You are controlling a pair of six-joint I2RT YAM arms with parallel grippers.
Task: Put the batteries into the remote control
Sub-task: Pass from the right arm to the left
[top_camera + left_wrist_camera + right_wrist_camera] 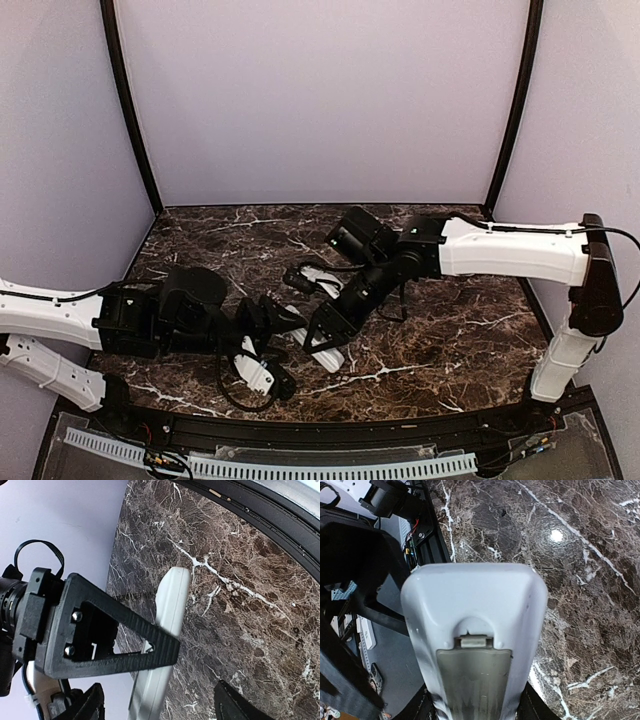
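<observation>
**Three cameras, one shared scene**

The top view looks down from high behind the near edge over the whole table (pixel 450 330). Both wrist views sit very close to the remote control (pixel 475 610), at lower centre of the top view.

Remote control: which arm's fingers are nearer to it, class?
Right: the right fingers clamp the remote control at its sides; the left fingers stand open close beside it, not gripping.
</observation>
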